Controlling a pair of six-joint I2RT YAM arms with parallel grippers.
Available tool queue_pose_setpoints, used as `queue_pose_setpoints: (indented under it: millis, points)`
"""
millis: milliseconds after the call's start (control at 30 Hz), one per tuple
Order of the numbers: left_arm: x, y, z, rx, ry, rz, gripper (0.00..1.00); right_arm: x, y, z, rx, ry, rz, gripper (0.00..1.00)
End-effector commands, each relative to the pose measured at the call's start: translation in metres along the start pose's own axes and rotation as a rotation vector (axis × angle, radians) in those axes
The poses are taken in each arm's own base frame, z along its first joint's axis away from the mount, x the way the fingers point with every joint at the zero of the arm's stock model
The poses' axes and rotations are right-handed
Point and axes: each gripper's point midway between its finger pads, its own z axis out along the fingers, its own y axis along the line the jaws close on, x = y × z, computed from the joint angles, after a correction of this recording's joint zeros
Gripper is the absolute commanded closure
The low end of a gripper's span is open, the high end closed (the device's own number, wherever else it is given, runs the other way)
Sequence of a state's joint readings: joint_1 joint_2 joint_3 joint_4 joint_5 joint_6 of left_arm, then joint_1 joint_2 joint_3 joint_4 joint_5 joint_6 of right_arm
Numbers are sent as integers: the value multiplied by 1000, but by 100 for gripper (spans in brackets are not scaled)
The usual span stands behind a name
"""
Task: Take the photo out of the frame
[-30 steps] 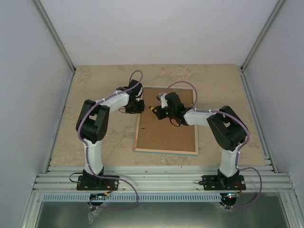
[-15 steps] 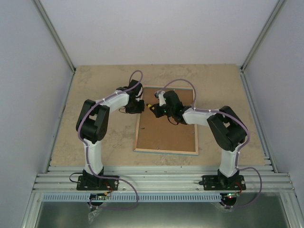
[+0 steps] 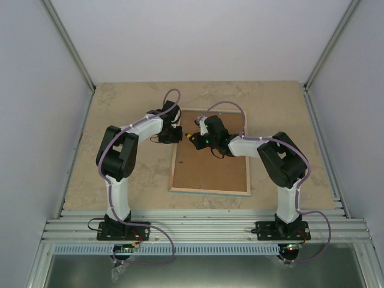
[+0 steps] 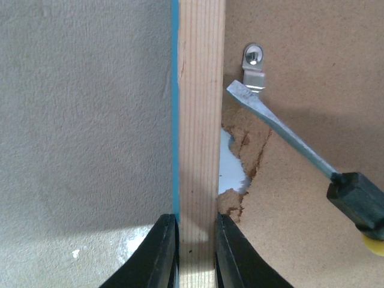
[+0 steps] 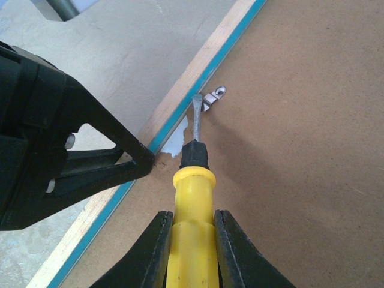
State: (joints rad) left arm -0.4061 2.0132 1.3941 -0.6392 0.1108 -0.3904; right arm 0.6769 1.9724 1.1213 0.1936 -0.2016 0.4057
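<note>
Pale walls (image 3: 36, 90) close in a beige, stone-patterned table (image 3: 120, 114), and the frame (image 3: 210, 171) lies flat near its middle, face down, with its brown fibreboard back (image 5: 300, 150) turned up. The photo cannot be seen from this side.

Left of the frame, the left arm reaches across bare table to the frame's left rail, towards its far end. The left gripper (image 4: 195, 223) is clamped on that rail: one finger presses the outer turquoise edge (image 4: 174, 90), the other the inner side of the light wood rim (image 4: 198, 120), so the jaws are closed on the frame itself.

Just inside the rim, beside the gripped spot, the back has a torn patch (image 4: 240, 171) with ragged edges, and something white shows through it. A little farther along the rail sits a small metal clip (image 4: 254, 63), fixed on the back close to the rim.

A screwdriver (image 5: 193, 186) with a yellow handle, black collar and flat blade points at that clip, its tip touching or just short of the clip's lower edge. The right gripper (image 5: 193, 217), over the frame's back to the right of the clip, has its jaws closed on the yellow handle.
</note>
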Motion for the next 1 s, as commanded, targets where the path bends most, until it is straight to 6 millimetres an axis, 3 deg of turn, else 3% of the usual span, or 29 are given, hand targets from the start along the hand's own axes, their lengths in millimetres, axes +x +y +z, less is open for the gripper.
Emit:
queue_pose_setpoints:
  millis: [0, 400, 633, 800, 967]
  points:
    - [30, 6, 9, -29, 115, -10, 100, 2, -4, 3, 32, 3, 8, 99]
    - [30, 6, 9, -31, 113, -8, 100, 2, -10, -2, 68, 0, 3, 100]
    - [30, 6, 9, -33, 112, -8, 100, -4, -3, -11, 42, -19, -16, 99]
    - [29, 6, 9, -33, 110, -11, 100, -16, 10, -28, 5, -53, -53, 100]
    - [30, 3, 7, -8, 104, -30, 100, -23, 7, -59, 36, -98, -81, 100]
